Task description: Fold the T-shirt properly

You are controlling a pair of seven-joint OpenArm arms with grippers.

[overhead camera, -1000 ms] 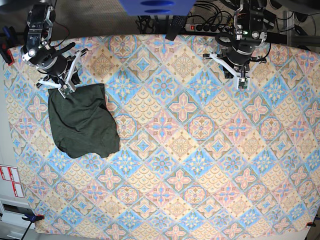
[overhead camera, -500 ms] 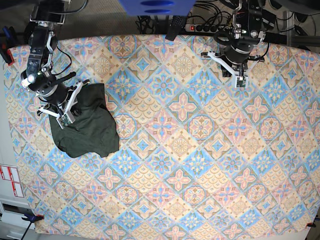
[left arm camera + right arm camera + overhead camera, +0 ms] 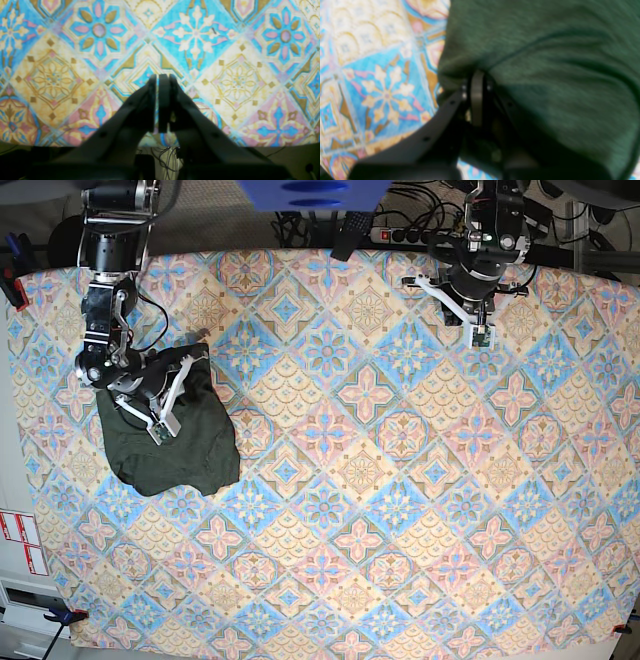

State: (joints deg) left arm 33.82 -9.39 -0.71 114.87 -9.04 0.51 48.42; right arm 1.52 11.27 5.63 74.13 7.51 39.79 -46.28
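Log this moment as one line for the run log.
right tool: shut, over T-shirt | left tool: shut, empty, above patterned cloth | T-shirt: folded bundle at cloth's edge

1. Left arm (image 3: 484,240) reaches in from the far edge, its wrist bent downward
2. Left pincer (image 3: 160,82) hangs over the tabletop (image 3: 237,75) with jaws pressed together, nothing between them
3. Right arm (image 3: 105,300) stretches down from the far corner
4. Right pincer (image 3: 476,80) is closed, its tips above the shirt (image 3: 557,75); whether cloth is pinched is unclear
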